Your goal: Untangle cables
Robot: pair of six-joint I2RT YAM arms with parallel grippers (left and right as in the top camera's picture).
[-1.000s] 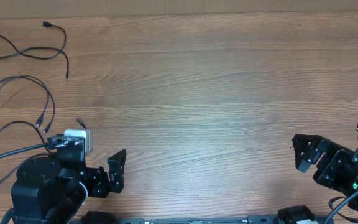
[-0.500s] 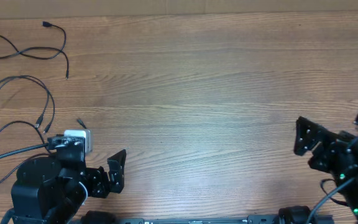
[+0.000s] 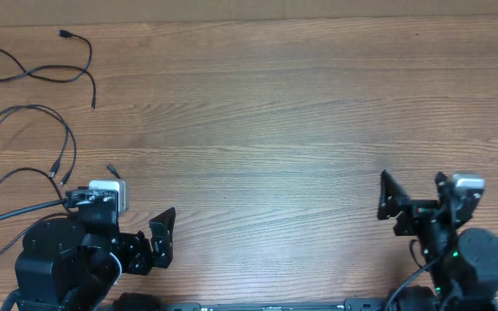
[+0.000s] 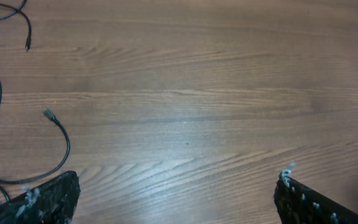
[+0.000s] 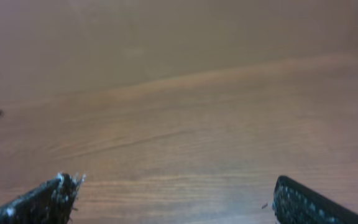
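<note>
Lying looped on the table [image 3: 275, 130], thin black cables [image 3: 33, 73], left claw [image 4: 176, 186] spread wide, right claw [image 5: 171, 183] spread wide, both empty

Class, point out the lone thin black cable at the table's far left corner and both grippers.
thin black looping cable [image 3: 64, 34], overhead view, its small plug end.
left two-finger black gripper [image 4: 178, 182], left wrist view, midway between open fingertips.
right two-finger black gripper [image 5: 173, 183], right wrist view, midway between open fingertips.
</note>
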